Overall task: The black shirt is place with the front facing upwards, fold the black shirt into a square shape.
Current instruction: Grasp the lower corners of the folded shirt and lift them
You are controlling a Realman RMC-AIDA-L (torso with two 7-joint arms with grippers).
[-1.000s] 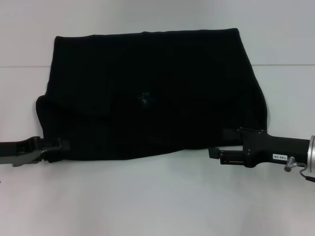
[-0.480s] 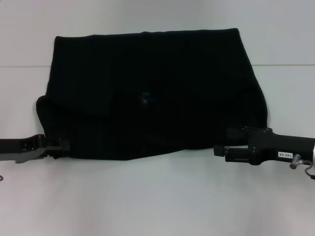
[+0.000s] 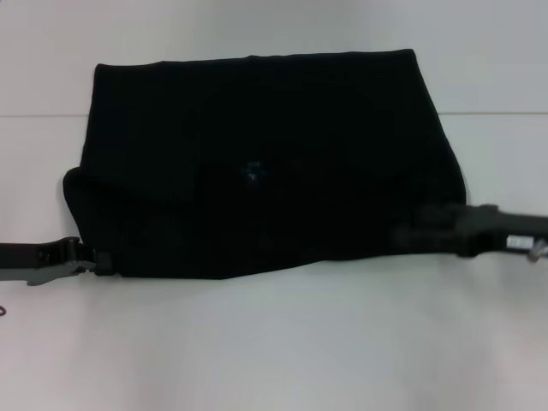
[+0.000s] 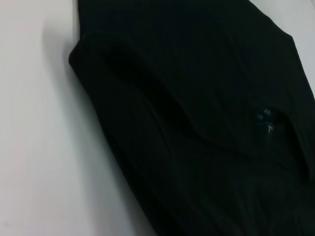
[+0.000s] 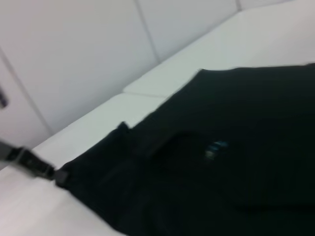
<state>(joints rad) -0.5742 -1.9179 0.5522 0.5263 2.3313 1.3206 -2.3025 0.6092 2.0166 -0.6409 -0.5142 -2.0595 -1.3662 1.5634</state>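
The black shirt (image 3: 257, 128) lies on the white table (image 3: 274, 342), its near part folded up over the rest, with the small blue neck label (image 3: 252, 169) showing in the middle. No lettering shows. It fills the left wrist view (image 4: 197, 123) and the lower right of the right wrist view (image 5: 236, 196). My left gripper (image 3: 104, 259) is low at the shirt's near left corner, touching its edge; it also shows in the right wrist view (image 5: 58, 176). My right gripper (image 3: 407, 233) is over the shirt's near right edge, its jaws apart and nothing seen between them.
A seam in the table (image 3: 497, 112) runs across behind the shirt's middle. A white wall (image 5: 74, 59) stands beyond the table's far side. Bare table surface lies in front of the shirt and to both sides.
My right gripper has moved to the right and away from me, now over the shirt's right edge. My left gripper has been closing its jaws. The shirt has not moved.
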